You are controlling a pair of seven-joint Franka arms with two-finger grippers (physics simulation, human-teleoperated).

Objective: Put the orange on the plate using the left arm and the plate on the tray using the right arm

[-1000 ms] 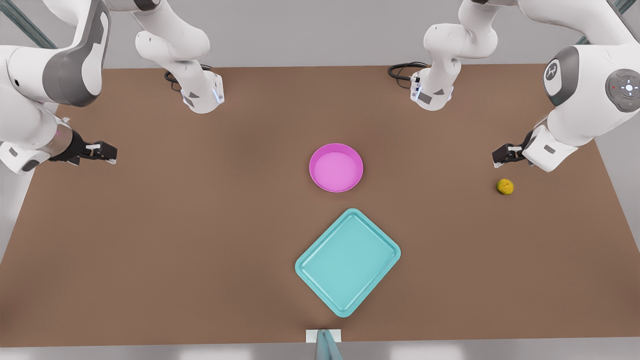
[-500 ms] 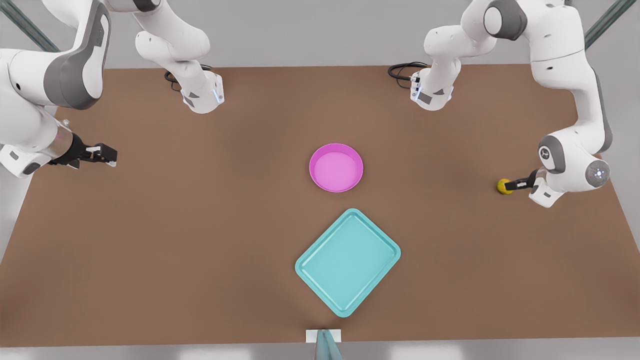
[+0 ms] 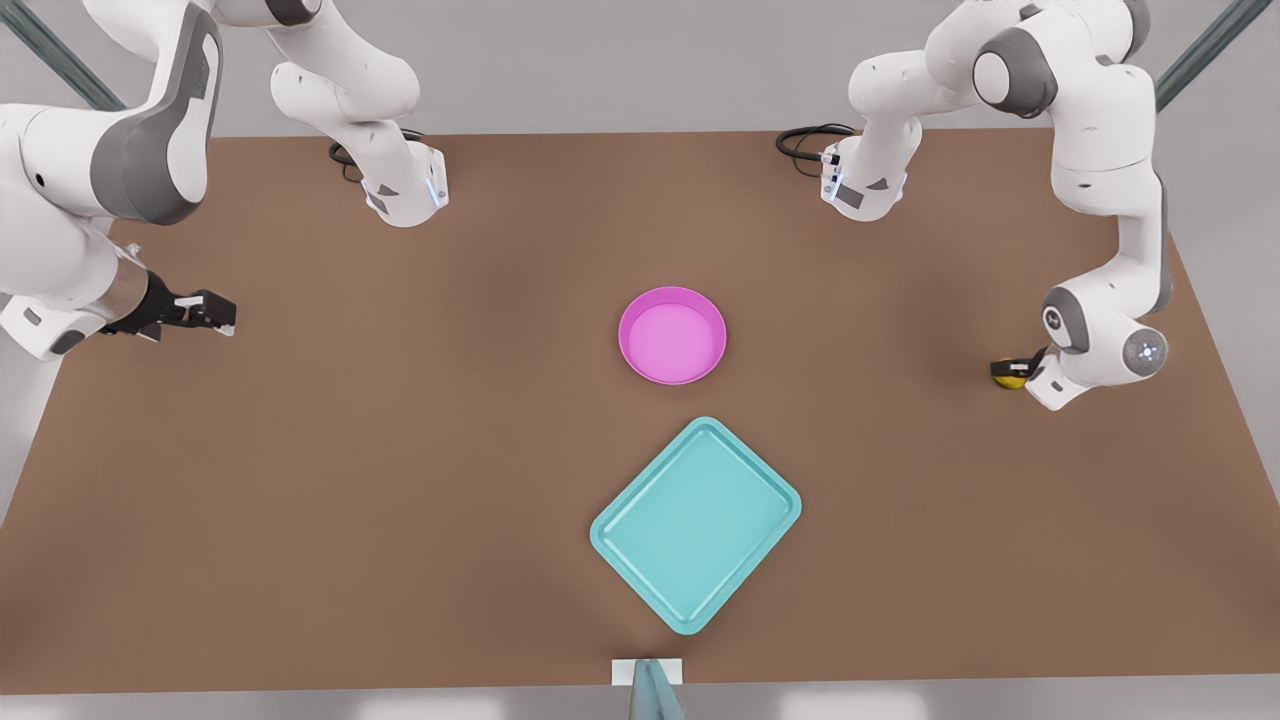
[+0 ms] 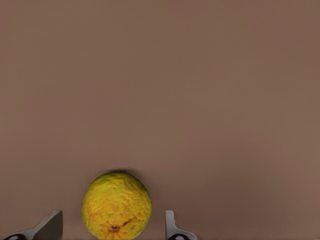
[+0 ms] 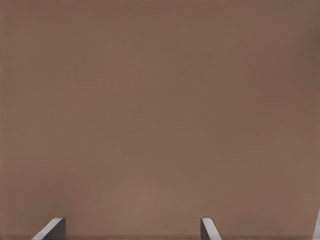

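The orange (image 4: pixel 116 205) rests on the brown table between the two fingertips of my left gripper (image 4: pixel 112 231), which is open with a gap on each side of the fruit. In the front view this left gripper (image 3: pixel 1008 367) is low at the front view's right, covering most of the orange (image 3: pixel 1012 381). The empty magenta plate (image 3: pixel 672 335) sits mid-table, with the empty teal tray (image 3: pixel 695 525) just nearer the camera. My right gripper (image 3: pixel 207 310) waits open above the table at the front view's left, its fingertips (image 5: pixel 52 229) over bare tabletop.
Both arm bases (image 3: pixel 405 190) (image 3: pixel 862 185) stand at the table's far edge with black cables. A small white and teal fixture (image 3: pixel 648 680) sits at the near edge below the tray.
The left arm has come down from above the orange and brought its open fingers around the fruit. The right arm has barely shifted. Plate and tray have stayed put.
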